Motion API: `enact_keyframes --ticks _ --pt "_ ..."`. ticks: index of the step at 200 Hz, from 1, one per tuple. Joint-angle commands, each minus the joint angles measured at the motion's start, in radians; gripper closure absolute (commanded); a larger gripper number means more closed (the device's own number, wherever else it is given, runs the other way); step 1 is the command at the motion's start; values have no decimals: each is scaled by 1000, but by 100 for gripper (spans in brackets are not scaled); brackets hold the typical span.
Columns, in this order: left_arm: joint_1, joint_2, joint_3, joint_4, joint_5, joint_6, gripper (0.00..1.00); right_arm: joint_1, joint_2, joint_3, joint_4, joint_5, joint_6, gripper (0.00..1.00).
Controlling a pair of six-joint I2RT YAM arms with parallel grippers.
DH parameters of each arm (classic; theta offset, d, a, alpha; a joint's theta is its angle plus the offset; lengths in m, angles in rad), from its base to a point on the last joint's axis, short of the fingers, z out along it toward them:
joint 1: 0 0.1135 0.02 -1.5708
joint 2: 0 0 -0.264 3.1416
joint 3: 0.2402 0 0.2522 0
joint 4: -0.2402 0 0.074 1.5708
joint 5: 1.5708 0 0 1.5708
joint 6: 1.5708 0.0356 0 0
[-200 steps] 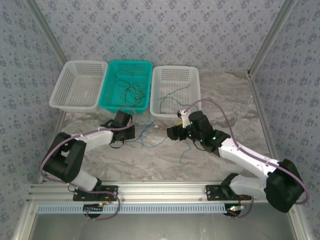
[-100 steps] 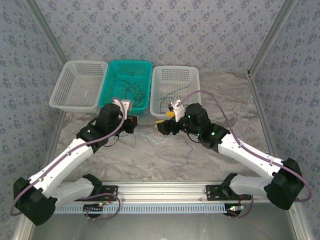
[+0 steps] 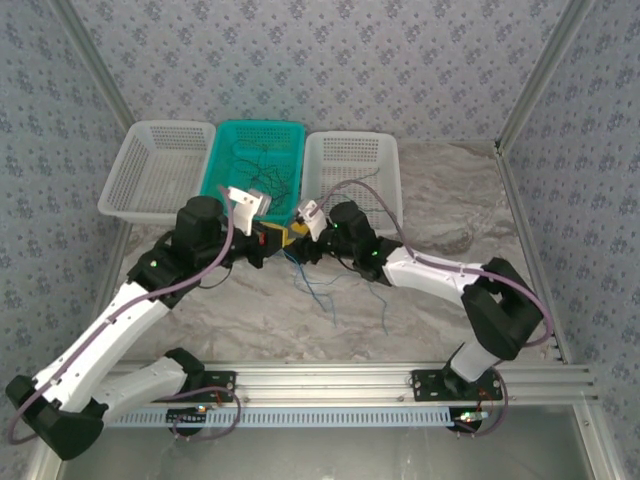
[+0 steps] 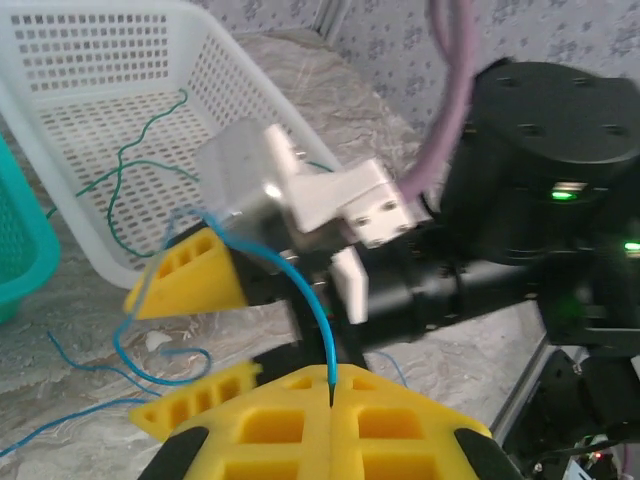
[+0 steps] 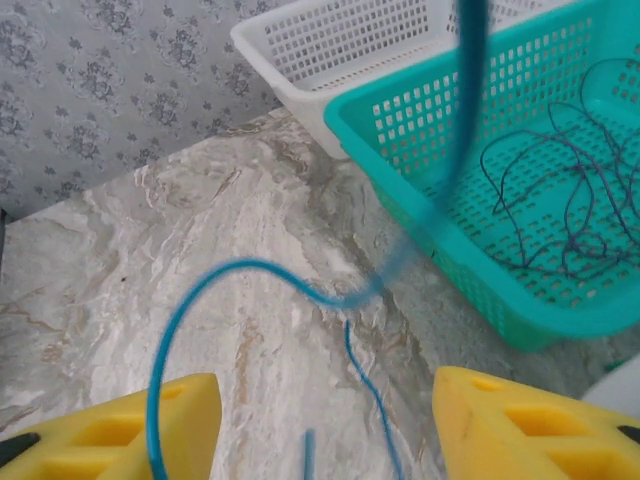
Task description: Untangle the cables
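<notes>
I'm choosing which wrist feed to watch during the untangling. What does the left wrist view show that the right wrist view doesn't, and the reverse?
Left wrist, not right wrist: a green cable lying in a white basket, and the left gripper shut on the blue cable. Right wrist, not left wrist: dark purple cables inside the teal basket. Both: the blue cable, the right gripper with its yellow fingers apart, the teal basket and the marble table.

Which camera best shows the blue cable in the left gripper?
Left wrist: the blue cable rises in focus from the shut left gripper. Right wrist shows a blurred loop; top external, faint dangling strands.
</notes>
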Motion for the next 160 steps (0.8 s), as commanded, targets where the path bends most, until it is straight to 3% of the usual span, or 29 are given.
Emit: enact_keyframes --ticks 1,19,33,45,68,85,103,124,160 --pt "-4 -70 61 -43 -48 17 100 -9 37 73 29 2 37 58" --pt "-1 -142 98 -71 -182 17 100 -11 36 31 50 26 86 74" --pt "8 -183 130 -114 -300 28 100 -13 7 -25 82 34 136 76" --pt "17 -199 158 -156 -406 39 100 -14 -29 -55 62 15 165 70" --pt "54 -188 214 -212 -551 47 100 -15 -111 -89 -45 6 173 48" --pt "106 -162 259 -198 -564 44 100 -18 -188 -120 -100 41 162 43" --pt "184 -112 338 -155 -482 40 100 -26 -275 -152 -135 90 158 38" --pt "272 -5 509 -151 -388 49 100 -38 -352 -169 -178 134 155 31" --pt "398 188 797 -154 -376 153 100 -56 -412 -185 -228 169 163 29"
